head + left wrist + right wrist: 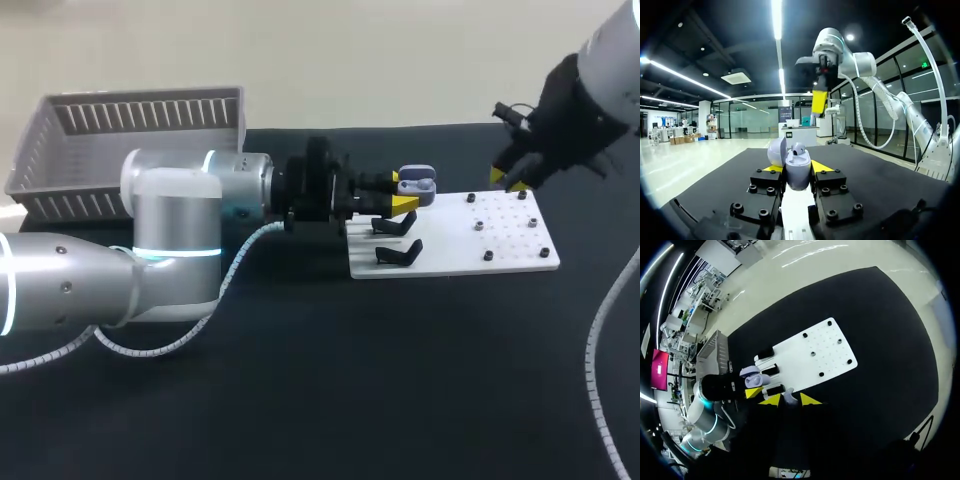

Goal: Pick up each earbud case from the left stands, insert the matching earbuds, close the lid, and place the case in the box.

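Head view: left claw (405,200) clamped on the open earbud case (416,183). White stand board (455,242) lies under and ahead of it, basket (140,115) well behind. Right claw (508,178) is ahead of it, grip cannot be told.

Left wrist view: earbud case (797,175) between the fingers (827,187), touched from both sides, lid (775,150) up. Right claw (818,102) hangs above and ahead.

Right wrist view: right claw (790,400). Earbud case (751,374) and left claw (754,391) sit just ahead of it.
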Robot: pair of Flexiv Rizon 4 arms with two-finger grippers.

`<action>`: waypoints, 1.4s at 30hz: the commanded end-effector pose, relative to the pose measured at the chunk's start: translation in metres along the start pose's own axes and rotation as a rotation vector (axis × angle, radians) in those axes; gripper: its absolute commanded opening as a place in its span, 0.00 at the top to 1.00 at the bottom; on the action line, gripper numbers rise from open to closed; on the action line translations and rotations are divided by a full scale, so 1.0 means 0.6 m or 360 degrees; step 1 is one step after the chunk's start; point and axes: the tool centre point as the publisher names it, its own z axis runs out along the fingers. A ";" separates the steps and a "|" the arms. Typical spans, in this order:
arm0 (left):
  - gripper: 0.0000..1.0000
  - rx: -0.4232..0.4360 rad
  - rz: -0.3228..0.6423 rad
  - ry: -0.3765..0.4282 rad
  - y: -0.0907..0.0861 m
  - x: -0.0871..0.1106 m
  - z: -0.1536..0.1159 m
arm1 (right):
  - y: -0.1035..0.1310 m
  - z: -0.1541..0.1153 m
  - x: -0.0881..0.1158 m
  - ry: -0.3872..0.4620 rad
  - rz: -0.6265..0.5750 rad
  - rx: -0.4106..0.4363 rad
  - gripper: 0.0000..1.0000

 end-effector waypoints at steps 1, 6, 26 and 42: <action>1.00 -0.0008 0.0003 -0.0002 -0.002 0.001 0.001 | 0.035 -0.010 0.006 0.0093 -0.0098 -0.0012 1.00; 1.00 -0.0008 0.0003 -0.0002 -0.002 0.001 0.001 | 0.078 -0.010 0.022 0.0142 -0.0291 0.0010 1.00; 1.00 -0.0008 0.0003 -0.0002 -0.002 0.001 0.001 | 0.146 0.029 0.044 0.0224 -0.0690 0.0194 1.00; 1.00 -0.0008 0.0003 -0.0002 -0.002 0.001 0.001 | 0.155 0.059 0.033 0.0279 -0.0777 0.0313 1.00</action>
